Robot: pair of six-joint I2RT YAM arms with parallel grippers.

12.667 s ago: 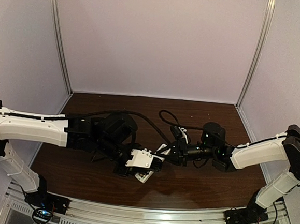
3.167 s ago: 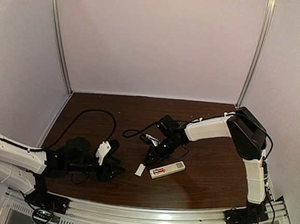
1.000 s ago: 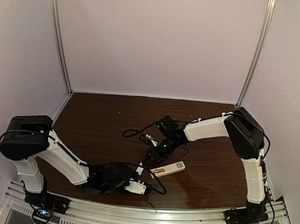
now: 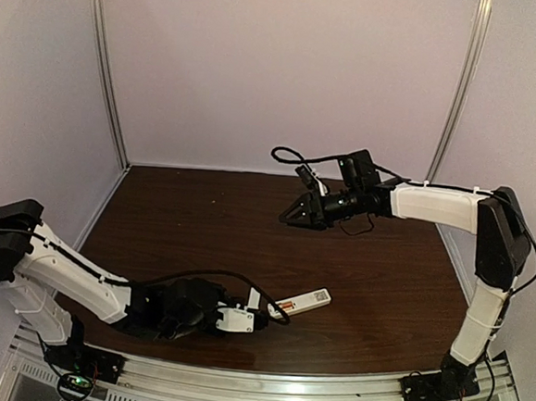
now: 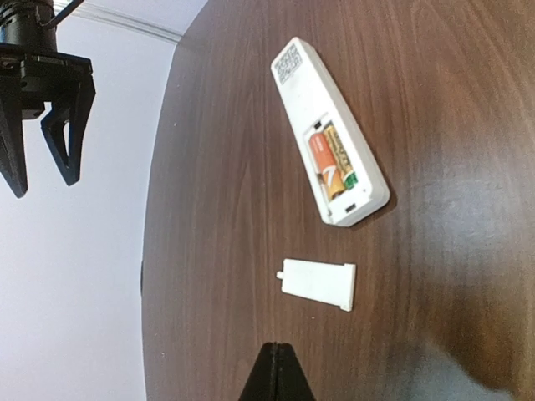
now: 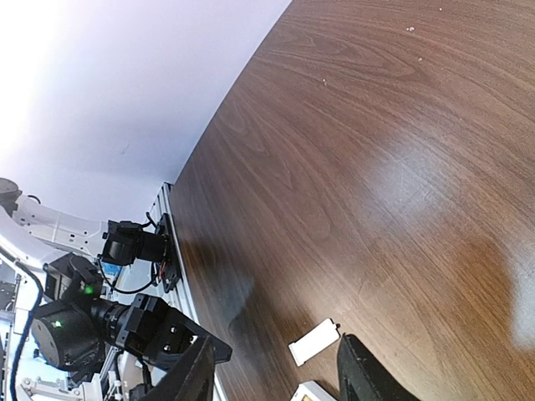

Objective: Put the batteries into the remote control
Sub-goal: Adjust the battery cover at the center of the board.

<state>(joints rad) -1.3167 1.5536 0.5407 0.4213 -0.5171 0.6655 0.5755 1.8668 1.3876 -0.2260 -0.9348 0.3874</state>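
Two batteries (image 5: 333, 160) in remote control (image 5: 330, 134); right end effector (image 4: 290, 215) withdrawn upward, jaws apart; left end effector (image 5: 274, 369) closed.

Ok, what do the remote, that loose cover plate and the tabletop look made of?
Remote control: looks like matte white plastic, with rounded moulded edges.
Cover plate: apparently the same white plastic, with a small moulded tab.
Tabletop: dark brown wood grain with a soft sheen; veneer or laminate, can't tell.
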